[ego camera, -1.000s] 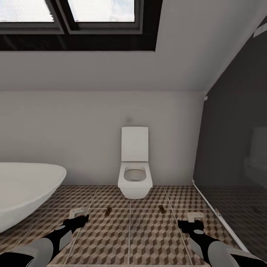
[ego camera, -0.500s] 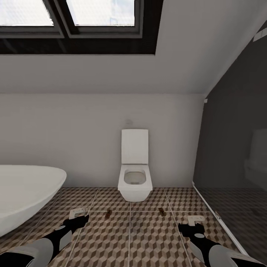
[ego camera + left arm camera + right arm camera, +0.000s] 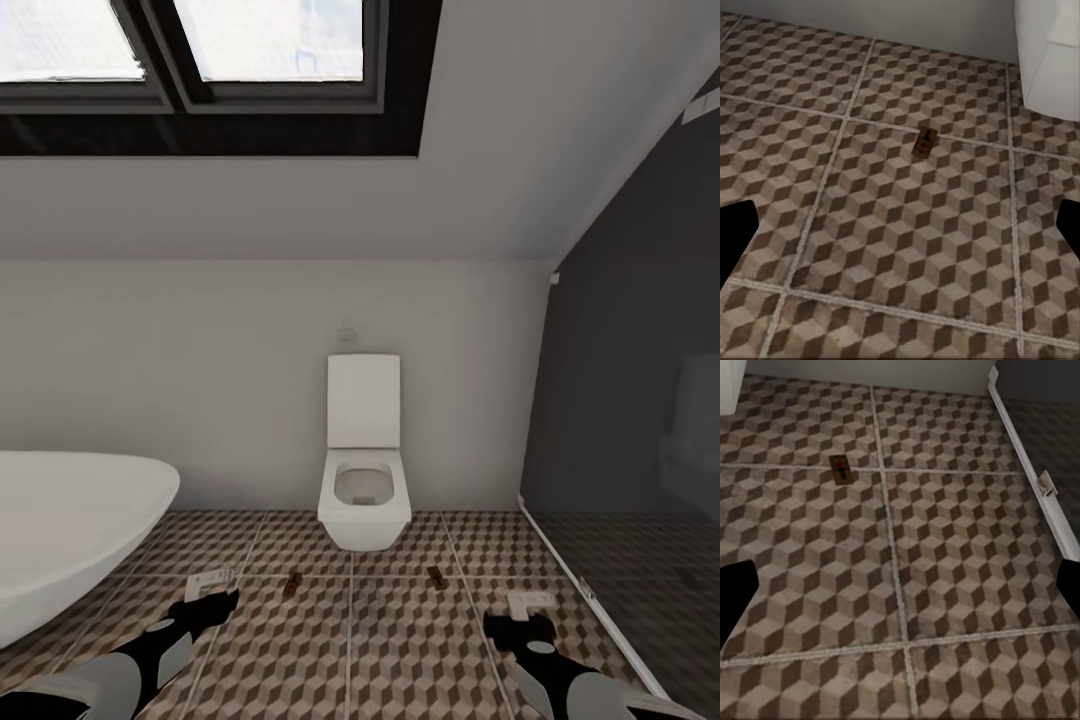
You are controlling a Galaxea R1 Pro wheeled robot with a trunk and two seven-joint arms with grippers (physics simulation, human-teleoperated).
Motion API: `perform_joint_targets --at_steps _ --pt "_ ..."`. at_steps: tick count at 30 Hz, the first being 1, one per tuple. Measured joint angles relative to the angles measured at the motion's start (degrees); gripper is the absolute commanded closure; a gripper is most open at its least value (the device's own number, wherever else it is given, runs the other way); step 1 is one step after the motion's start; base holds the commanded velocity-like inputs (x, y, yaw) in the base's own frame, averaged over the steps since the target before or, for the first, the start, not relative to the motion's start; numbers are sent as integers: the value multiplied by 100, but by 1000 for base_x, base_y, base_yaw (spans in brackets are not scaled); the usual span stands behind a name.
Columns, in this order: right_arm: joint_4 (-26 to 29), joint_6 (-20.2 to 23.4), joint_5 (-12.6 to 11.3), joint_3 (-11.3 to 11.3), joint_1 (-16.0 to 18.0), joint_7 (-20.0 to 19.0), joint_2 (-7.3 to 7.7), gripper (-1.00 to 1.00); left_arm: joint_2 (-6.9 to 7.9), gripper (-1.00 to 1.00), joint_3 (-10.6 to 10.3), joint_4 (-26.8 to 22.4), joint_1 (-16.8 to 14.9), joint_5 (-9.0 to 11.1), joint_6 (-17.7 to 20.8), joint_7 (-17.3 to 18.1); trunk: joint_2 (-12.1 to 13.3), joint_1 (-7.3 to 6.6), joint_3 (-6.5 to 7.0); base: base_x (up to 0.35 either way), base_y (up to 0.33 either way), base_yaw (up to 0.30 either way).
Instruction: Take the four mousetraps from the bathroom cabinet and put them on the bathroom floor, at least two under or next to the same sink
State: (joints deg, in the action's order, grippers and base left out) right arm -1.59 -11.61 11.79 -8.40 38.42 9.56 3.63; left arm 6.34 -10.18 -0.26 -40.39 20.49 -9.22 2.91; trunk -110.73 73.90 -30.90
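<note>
Two mousetraps lie flat on the cube-patterned bathroom floor (image 3: pixel 350 640) in front of the toilet. One mousetrap (image 3: pixel 292 583) (image 3: pixel 923 142) is ahead of my left gripper (image 3: pixel 210 592) (image 3: pixel 900 232). The other mousetrap (image 3: pixel 436 575) (image 3: pixel 840 468) lies ahead and to the left of my right gripper (image 3: pixel 528 610) (image 3: pixel 900 592). Both grippers hover high over the tiles, open, with nothing between their fingers and well short of the traps. The cabinet and the sink are out of view.
A white toilet (image 3: pixel 364 490) stands against the far wall. The white oval bathtub (image 3: pixel 60 530) bulges in at the left. A dark glass shower partition (image 3: pixel 630 420) with a white floor rail (image 3: pixel 1035 472) closes off the right side.
The whole head view has shifted a little, so the toilet and the floor sit lower in the picture: the camera moved. The traps stay where they were on the tiles, and both grippers remain open.
</note>
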Motion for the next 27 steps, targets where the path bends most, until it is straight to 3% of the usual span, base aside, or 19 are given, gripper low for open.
perform_joint_targets --at_steps 27 --pt "0 147 0 0 -228 11 48 -100 -19 -100 1 0 225 0 0 -18 1083 -593 485 0 0 0"
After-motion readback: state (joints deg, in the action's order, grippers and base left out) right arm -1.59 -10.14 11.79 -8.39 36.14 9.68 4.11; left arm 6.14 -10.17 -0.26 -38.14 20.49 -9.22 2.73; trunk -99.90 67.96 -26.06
